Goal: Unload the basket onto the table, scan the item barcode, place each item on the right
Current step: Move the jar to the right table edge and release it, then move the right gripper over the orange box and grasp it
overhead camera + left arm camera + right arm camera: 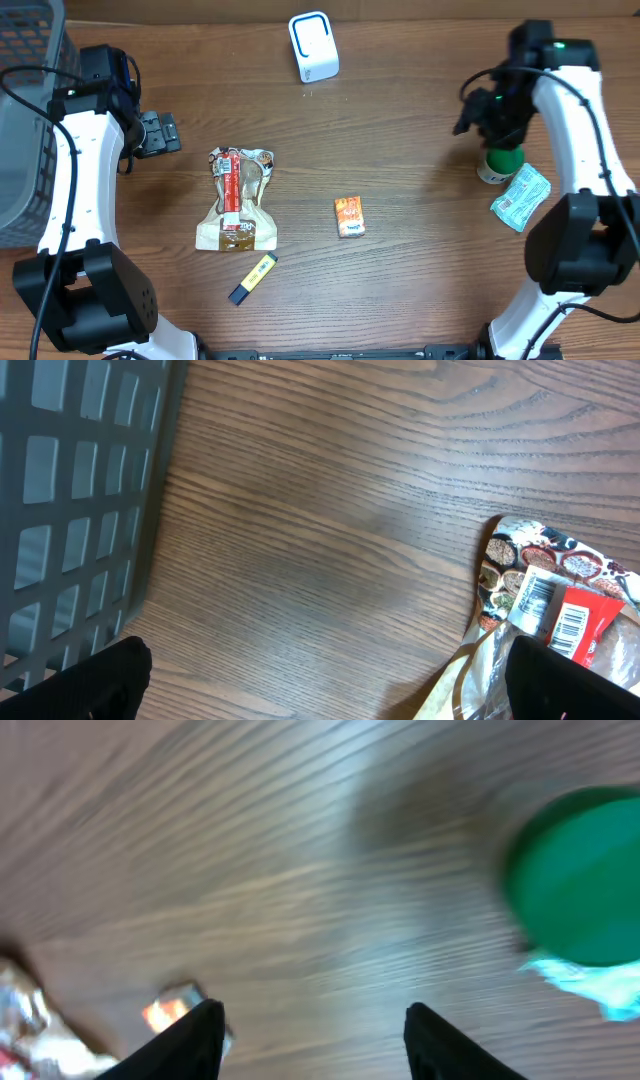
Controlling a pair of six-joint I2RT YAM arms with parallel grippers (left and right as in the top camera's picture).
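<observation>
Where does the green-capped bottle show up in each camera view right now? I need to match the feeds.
Overhead: the green-capped bottle stands on the right side of the table.
Left wrist: not in it.
Right wrist: upper right, blurred.
Shared landmark: the pale green packet next to it, also seen at the right edge of the right wrist view.

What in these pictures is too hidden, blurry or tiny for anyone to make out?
- Overhead: the green-lidded jar is mostly in view, but its label is too small to read.
- Right wrist view: everything is blurred. The orange box is only a smudge at the bottom edge.
- Left wrist view: the snack pack is cut off by the right and bottom edges.
- Overhead: the print on the green-white packet is too small to read.
</observation>
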